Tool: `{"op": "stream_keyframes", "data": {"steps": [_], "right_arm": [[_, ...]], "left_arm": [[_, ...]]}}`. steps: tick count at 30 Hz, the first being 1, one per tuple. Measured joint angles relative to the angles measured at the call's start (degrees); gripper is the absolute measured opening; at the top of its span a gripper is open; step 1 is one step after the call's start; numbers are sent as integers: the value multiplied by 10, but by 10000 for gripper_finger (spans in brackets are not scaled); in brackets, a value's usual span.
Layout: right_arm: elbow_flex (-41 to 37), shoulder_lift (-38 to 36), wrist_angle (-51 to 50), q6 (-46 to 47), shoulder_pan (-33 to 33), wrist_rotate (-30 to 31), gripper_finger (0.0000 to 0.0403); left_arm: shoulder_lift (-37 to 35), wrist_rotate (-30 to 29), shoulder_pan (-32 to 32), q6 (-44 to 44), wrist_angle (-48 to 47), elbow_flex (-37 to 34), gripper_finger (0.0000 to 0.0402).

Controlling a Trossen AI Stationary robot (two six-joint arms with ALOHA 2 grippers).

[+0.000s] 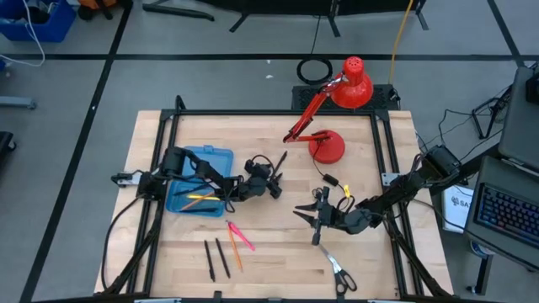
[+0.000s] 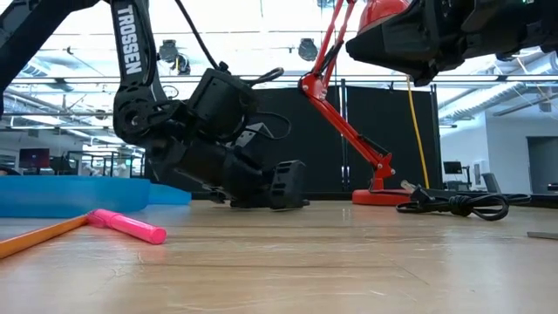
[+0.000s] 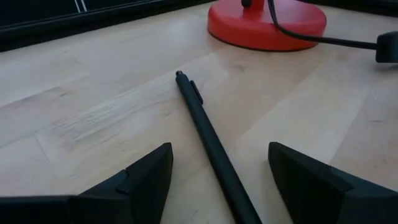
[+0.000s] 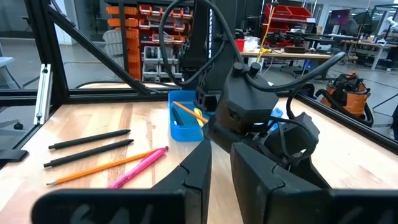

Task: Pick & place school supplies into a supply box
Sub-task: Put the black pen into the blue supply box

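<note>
"TROSSEN" on arm; left pincer [image 3: 217, 180] spread astride black pen [image 3: 211, 143]; right pincer [image 4: 221, 171] near-closed, empty.

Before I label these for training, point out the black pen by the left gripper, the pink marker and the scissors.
black pen [image 3: 208, 134], left wrist view, mid barrel.
pink marker [image 2: 131, 225], low view, mid body.
scissors [image 1: 334, 263], high view, at the blades.

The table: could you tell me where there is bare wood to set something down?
Free: the back left corner behind the box, and the front right corner beyond the scissors. The strip between the lamp base and the right edge is also bare. Crowded: the middle, where the left gripper straddles a black pen, the right gripper waits nearby, and pens lie in front.
</note>
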Motion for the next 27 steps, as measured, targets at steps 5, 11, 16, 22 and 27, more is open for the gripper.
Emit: {"op": "stream_keyframes", "data": {"steps": [5, 11, 16, 22, 27], "right_arm": [[0, 0, -3, 0, 0, 0, 50], [0, 0, -3, 0, 0, 0, 50], [0, 0, -3, 0, 0, 0, 50], [0, 0, -3, 0, 0, 0, 50], [0, 0, -2, 0, 0, 0, 50]], "left_arm": [[1, 3, 0, 2, -5, 0, 265], [1, 2, 3, -5, -19, -1, 213], [1, 2, 4, -7, -19, -1, 154], [2, 7, 4, -3, -17, -1, 98], [2, 17, 6, 5, -16, -1, 55]]}}
